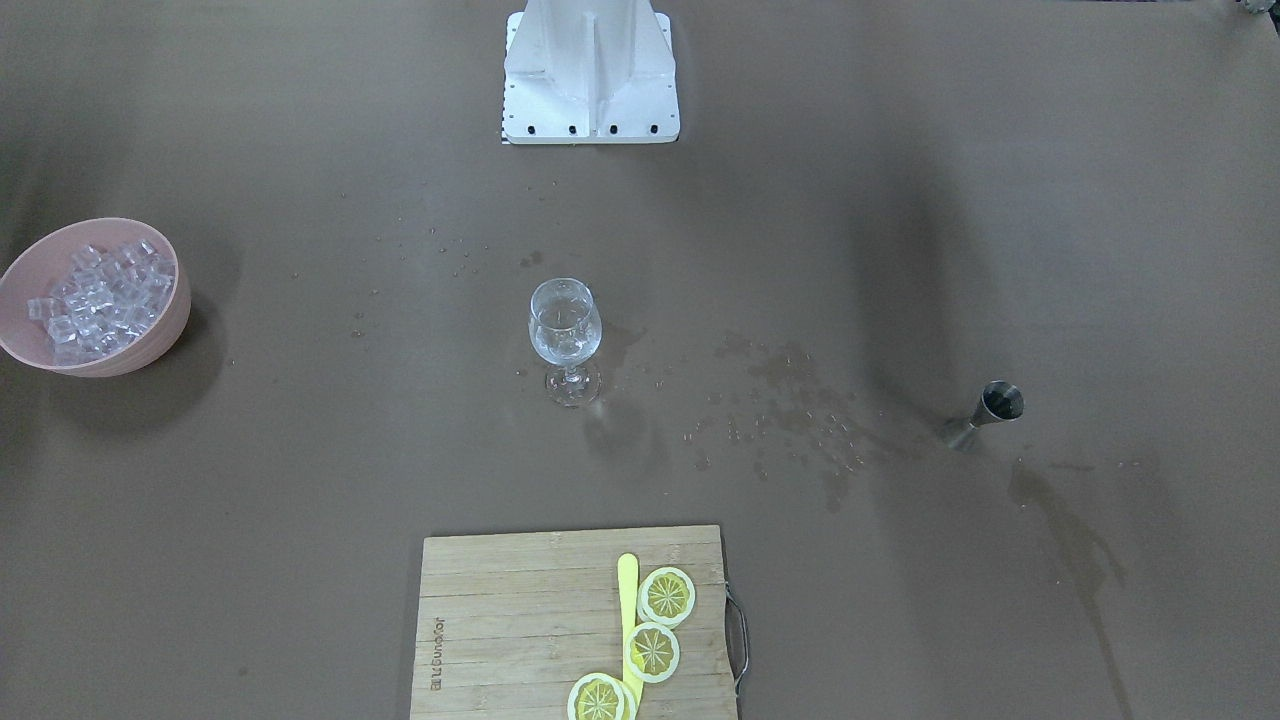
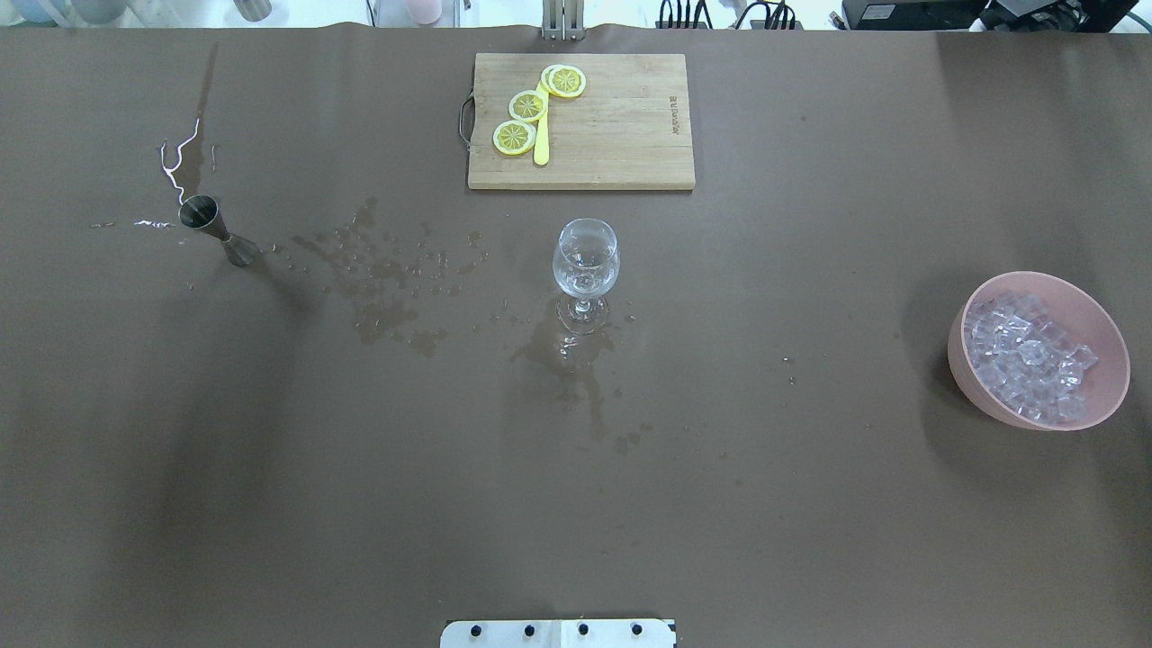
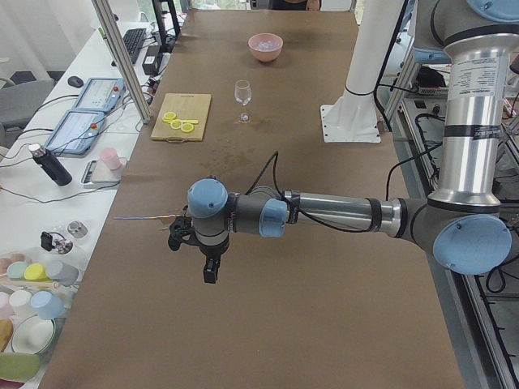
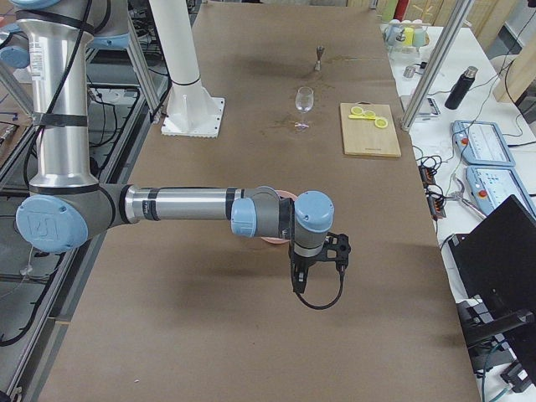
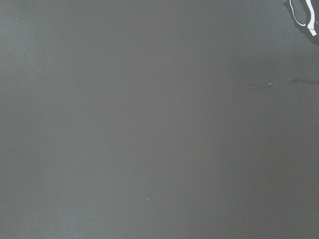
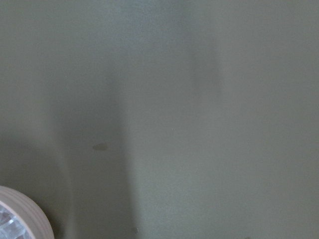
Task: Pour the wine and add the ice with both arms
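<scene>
Many ice cubes [image 2: 1026, 355] fill pink bowl [image 2: 990, 402] (glass [image 2: 585, 261] contents unclear) — left claw [image 3: 210, 274], right claw [image 4: 297, 280]: cannot tell.

We're working with six views here. The front-facing cam is looking steeply down from across the bench [image 1: 900, 200], with the white pedestal [image 1: 590, 80] at its top edge. The overhead cam is looking the opposite way from behind the robot, so we're seeing the same wine glass [image 1: 565, 330] mid-bench in both, just flipped. The side cams are shooting along the bench from either end, with the left arm [image 3: 324, 212] looming near in one and the right arm [image 4: 184, 203] in the other. Both wrist cams are sitting close over the bench, and the right one is clipping the pink bowl [image 6: 32, 211] in its corner.
</scene>
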Controlling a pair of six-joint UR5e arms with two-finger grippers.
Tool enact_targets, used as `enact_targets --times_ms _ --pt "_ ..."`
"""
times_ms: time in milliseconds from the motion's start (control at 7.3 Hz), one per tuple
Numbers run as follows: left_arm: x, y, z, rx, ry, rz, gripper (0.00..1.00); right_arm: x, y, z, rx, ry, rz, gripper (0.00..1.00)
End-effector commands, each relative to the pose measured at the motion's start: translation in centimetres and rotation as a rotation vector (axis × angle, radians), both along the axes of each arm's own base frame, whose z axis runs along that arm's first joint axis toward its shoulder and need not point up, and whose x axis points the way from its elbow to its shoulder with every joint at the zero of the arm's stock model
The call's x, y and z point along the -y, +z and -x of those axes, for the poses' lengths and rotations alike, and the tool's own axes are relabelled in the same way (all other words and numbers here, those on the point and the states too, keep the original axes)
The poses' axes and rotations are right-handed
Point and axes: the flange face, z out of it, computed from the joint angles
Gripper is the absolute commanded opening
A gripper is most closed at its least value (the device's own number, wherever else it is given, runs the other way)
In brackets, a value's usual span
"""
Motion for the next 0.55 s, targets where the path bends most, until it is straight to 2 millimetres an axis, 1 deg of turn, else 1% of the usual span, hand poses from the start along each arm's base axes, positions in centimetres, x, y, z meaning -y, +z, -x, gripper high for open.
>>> enact_targets --times_ms 0,274,411 --pt "-0.2 -0.2 -0.1 0.025 0.006 -0.014 0.98 0.1 -0.2 0.0 0.002 0.000 -0.003 1.00" --pt "-0.1 -1.1 -0.1 0.026 0.005 -0.033 0.98 0.1 -0.5 0.0 0.002 0.000 -0.009 1.00" --pt "0.0 -1.2 -0.1 0.023 0.006 -0.039 0.98 0.1 -0.5 0.0 0.003 0.000 -0.009 1.00"
